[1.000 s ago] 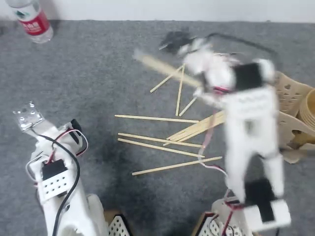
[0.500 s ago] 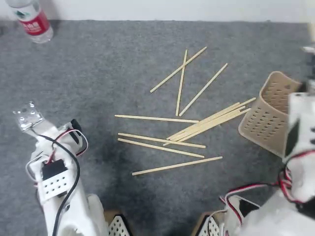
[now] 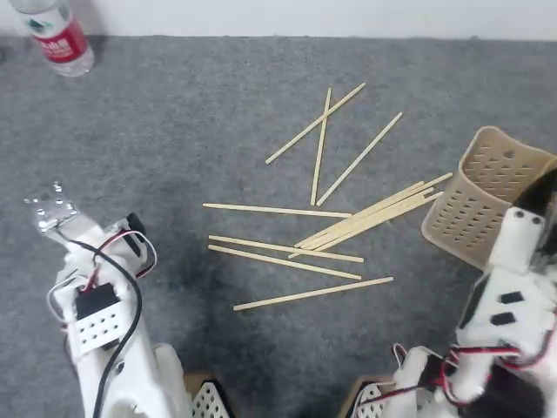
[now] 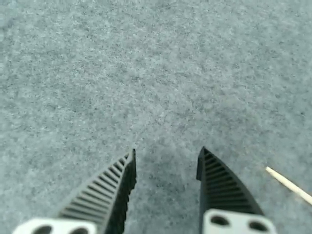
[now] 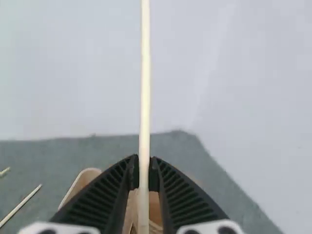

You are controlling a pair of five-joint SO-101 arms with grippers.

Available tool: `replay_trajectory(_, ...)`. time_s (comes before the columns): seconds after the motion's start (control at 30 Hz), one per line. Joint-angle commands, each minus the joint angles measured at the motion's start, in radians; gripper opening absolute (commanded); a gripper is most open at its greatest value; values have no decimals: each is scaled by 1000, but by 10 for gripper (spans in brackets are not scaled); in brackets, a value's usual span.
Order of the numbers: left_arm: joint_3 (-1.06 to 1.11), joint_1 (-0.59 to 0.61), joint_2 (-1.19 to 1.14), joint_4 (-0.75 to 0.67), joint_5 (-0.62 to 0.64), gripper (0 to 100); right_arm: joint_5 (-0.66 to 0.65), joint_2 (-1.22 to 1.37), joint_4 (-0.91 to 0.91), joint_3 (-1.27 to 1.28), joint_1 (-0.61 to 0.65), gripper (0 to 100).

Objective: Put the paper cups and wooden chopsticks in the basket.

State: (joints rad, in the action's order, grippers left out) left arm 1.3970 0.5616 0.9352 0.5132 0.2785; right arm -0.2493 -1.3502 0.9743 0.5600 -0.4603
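My right pincer (image 5: 144, 163) is closed tight on one wooden chopstick (image 5: 145, 73), which sticks straight out past its tips, with the basket (image 5: 85, 183) close under it. My left pincer (image 4: 165, 158) hangs partly open, holding nothing, over the grey carpet (image 4: 156, 73). The loose chopsticks (image 3: 287, 252) lie scattered beside the basket.

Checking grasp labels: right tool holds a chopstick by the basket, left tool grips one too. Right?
No. The left wrist view shows the left tool open and empty; the right tool does hold a chopstick by the basket.

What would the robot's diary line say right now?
right gripper: shut on chopstick, by basket | left gripper: open, over carpet | loose chopsticks: on carpet
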Motion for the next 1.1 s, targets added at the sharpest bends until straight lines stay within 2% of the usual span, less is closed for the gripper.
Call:
replay_trajectory(0.0, -10, -8, 17, -17, 5, 195, 15, -74, -305, 227, -54, 6)
replay_trajectory(0.13, -10, -9, 17, -18, 5, 195, 17, -38, -575, 367, -107, 6)
replay_trajectory(0.43, -10, -9, 14, -23, 5, 195, 44, 113, -1079, 592, -113, 6)
replay_trajectory(0.67, -10, -9, 12, -23, 3, 195, 68, 331, -1512, 772, -174, 6)
replay_trajectory(0.9, -10, -9, 14, -25, 3, 195, 69, 552, -1761, 850, -185, 6)
replay_trajectory(1.07, -10, -9, 14, -25, 3, 195, 68, 616, -1836, 881, -193, 7)
